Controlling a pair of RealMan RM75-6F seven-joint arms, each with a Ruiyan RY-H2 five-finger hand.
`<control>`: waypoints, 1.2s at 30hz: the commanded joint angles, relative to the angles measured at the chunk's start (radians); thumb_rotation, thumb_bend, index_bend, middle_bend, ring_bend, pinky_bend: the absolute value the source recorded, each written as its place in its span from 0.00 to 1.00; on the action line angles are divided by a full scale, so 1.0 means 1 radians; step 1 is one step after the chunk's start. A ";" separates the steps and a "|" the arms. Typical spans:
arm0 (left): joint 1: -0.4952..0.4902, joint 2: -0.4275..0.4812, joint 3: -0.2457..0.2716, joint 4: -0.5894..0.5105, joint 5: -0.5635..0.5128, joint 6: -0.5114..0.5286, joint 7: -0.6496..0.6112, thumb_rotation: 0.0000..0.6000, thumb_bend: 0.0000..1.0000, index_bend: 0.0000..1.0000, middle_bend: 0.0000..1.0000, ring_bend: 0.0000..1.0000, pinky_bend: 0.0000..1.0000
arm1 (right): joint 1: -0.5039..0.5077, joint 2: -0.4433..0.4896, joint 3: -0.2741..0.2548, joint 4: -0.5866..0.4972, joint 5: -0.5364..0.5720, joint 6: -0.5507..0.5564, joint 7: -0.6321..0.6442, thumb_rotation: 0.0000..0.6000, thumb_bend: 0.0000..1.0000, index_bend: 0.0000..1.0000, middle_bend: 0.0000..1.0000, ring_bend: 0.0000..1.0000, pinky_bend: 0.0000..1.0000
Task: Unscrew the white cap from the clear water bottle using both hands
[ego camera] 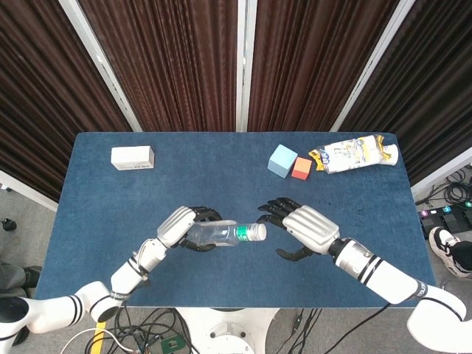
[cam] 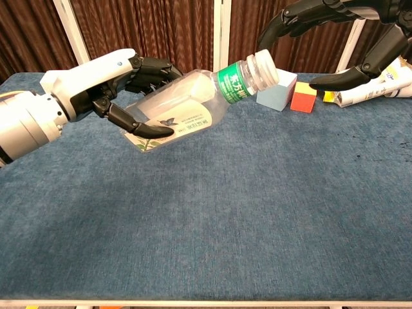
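Observation:
A clear water bottle (ego camera: 217, 234) (cam: 180, 109) with a green neck band lies nearly level above the table, held round its body by my left hand (ego camera: 175, 226) (cam: 103, 80). Its white cap (ego camera: 260, 231) (cam: 263, 66) points toward my right side. My right hand (ego camera: 304, 228) (cam: 335, 26) hovers just beyond the cap with its fingers spread and curved over it. In the chest view the fingertips sit above and beside the cap, a small gap showing between them. Nothing is in the right hand.
The blue table (ego camera: 103, 221) carries a white box (ego camera: 133, 158) at the far left. A light-blue cube (ego camera: 282, 161) and an orange cube (ego camera: 301, 168) sit at the far right, beside a lying snack bag (ego camera: 354, 153).

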 commanded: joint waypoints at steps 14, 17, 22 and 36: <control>-0.004 0.001 0.004 -0.001 -0.003 -0.004 -0.002 1.00 0.39 0.50 0.49 0.40 0.48 | -0.003 0.002 -0.004 -0.010 -0.018 0.035 -0.005 0.90 0.28 0.21 0.07 0.00 0.00; -0.003 0.003 0.004 -0.005 0.000 0.003 -0.003 1.00 0.39 0.50 0.49 0.40 0.48 | -0.008 0.002 -0.002 -0.002 -0.012 0.048 -0.004 0.90 0.28 0.21 0.07 0.00 0.00; -0.001 0.006 0.001 -0.010 0.001 0.012 -0.004 1.00 0.39 0.50 0.49 0.40 0.48 | -0.011 -0.004 -0.003 0.013 0.004 0.053 -0.009 0.90 0.28 0.21 0.07 0.00 0.00; 0.005 0.027 -0.017 -0.070 -0.039 -0.002 -0.100 1.00 0.39 0.49 0.49 0.40 0.48 | -0.052 -0.175 0.033 0.105 -0.034 0.263 -0.114 1.00 0.23 0.33 0.13 0.00 0.00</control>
